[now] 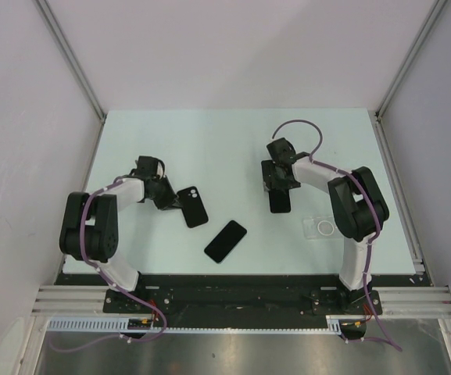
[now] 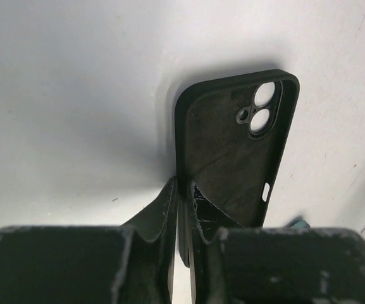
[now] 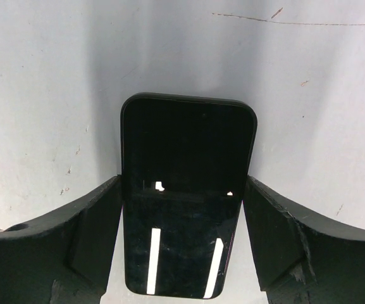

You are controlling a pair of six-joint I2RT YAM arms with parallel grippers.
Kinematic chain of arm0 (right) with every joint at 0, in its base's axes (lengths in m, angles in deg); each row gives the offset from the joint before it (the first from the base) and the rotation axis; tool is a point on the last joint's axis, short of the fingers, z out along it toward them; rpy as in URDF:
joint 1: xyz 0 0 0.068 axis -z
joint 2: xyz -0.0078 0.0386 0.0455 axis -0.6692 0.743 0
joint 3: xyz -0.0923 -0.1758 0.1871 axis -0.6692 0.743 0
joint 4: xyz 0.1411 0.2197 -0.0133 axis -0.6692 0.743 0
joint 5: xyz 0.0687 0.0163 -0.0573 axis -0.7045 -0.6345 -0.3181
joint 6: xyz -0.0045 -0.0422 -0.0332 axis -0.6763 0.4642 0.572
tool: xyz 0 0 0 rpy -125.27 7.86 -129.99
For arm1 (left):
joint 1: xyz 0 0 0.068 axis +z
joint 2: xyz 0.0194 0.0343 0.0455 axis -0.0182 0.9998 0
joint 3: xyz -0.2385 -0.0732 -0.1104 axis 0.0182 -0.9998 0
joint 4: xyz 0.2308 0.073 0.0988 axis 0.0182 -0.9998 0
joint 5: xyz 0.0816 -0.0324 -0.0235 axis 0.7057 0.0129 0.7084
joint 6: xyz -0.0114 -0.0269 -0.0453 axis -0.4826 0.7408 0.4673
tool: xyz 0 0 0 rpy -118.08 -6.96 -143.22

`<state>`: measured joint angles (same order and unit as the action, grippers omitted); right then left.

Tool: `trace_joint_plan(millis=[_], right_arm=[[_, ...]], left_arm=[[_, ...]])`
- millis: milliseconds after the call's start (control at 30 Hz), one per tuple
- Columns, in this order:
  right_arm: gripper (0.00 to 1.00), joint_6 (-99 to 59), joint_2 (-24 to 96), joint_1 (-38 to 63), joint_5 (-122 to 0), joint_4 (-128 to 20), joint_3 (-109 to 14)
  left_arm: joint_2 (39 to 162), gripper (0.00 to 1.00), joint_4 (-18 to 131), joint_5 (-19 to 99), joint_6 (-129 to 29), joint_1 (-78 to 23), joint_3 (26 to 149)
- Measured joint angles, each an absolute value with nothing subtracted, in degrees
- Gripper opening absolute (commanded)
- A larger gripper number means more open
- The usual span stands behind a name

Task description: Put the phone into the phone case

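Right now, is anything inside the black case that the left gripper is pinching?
Nothing visible: the black case shows only its bare lining, with the white table showing through its camera holes. The left gripper covers its near end, so that part is hidden.

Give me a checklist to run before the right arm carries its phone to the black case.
1. Left gripper shut on the black case edge: ok.
2. Case interior faces the left wrist camera, holes unobstructed: ok.
3. Right gripper straddles the phone: ok.
4. Phone actually clamped: ok.
5. Second phone clear of the carry path: ok.
6. Clear case lying apart, untouched: ok.
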<state>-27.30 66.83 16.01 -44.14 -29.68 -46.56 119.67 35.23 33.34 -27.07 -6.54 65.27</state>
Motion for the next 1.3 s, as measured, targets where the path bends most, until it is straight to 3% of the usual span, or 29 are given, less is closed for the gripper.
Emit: trace_joint_plan(millis=[100, 233, 333, 567, 800, 1300], right_arm=[[0.61, -27.5, 66.8, 15.7, -43.9, -29.6, -46.5], [0.52, -27.7, 66.8, 15.4, -43.4, -29.7, -46.4], [0.49, -27.7, 66.5, 14.8, -43.5, -29.7, -46.2], [0.44, -28.8, 64.7, 13.0, -47.8, -29.6, -44.5], [0.41, -32.9, 61.7, 8.6, -53.0, -31.6, -43.7], [0.38, -43.8, 60.8, 0.1, -60.7, -51.9, -44.2]], left_arm=[[119.7, 0.18, 34.7, 32.7, -27.0, -7.3, 65.6], [119.7, 0.50, 34.3, 31.2, -27.0, -8.1, 65.8], [119.2, 0.63, 34.1, 30.6, -26.6, -8.3, 65.8], [115.1, 0.67, 32.5, 31.7, -26.6, -8.3, 65.8], [110.1, 0.65, 31.7, 31.1, -26.6, -6.8, 65.8], [112.1, 0.64, 30.9, 24.8, -27.7, 2.4, 67.2]])
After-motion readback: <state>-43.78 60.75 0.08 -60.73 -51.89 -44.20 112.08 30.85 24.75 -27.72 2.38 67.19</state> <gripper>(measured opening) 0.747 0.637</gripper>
